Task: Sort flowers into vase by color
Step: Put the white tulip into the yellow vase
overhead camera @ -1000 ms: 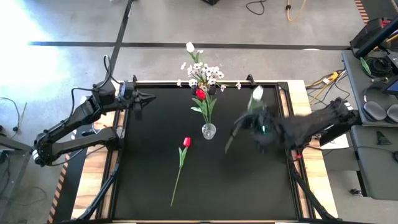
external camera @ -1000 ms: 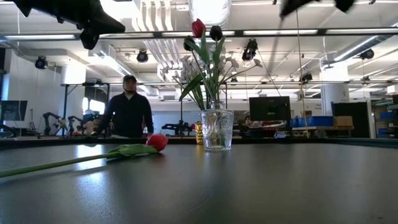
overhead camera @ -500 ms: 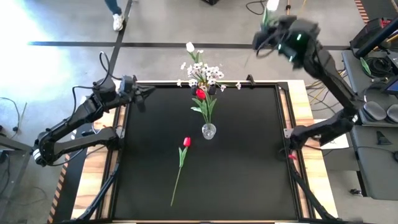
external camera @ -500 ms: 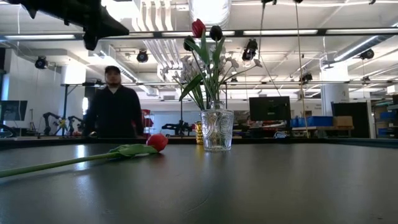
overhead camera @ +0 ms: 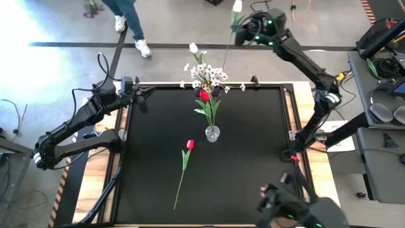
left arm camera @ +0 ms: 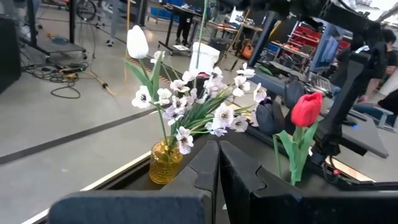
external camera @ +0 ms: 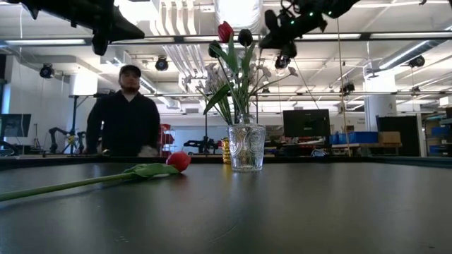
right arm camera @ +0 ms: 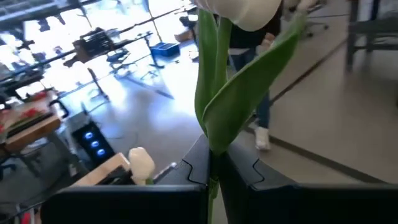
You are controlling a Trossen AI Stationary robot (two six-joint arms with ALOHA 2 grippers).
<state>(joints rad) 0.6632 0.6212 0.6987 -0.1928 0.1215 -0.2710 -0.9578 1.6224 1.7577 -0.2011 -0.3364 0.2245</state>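
Observation:
My right gripper [overhead camera: 245, 30] is raised beyond the table's far edge and shut on a white tulip [overhead camera: 237, 6]; its bloom [right arm camera: 239, 9] and a long leaf stand past the fingers. A clear vase [overhead camera: 212, 133] mid-table holds a red tulip [overhead camera: 204, 95] and two dark tulips [left arm camera: 270, 118]. A yellow vase [left arm camera: 165, 163] at the far edge holds small white blossoms [overhead camera: 204, 73] and another white tulip [overhead camera: 193, 47]. A second red tulip [overhead camera: 189, 144] lies flat on the table. My left gripper [overhead camera: 144, 99] waits shut at the far left corner. My right gripper pinches the white tulip's green stem [right arm camera: 210, 155] between its two fingers, just below where the leaf splits off. The fingers lie across the stem. The flower is lifted clear of the table, and its thin lower stem [overhead camera: 228, 44] trails free on the other side of the fingers.
A person [external camera: 126, 113] walks on the floor beyond the far edge. The lying tulip's stem [overhead camera: 180, 183] runs toward the near edge. A dark blurred shape [overhead camera: 288, 208] shows at the near right corner. A raised frame [overhead camera: 126, 152] borders the black table.
My right gripper has risen from well above the table's right half, swung out past the far edge and then moved left toward the yellow vase, staying shut and carrying the white tulip clear. The person beyond the table has walked along.

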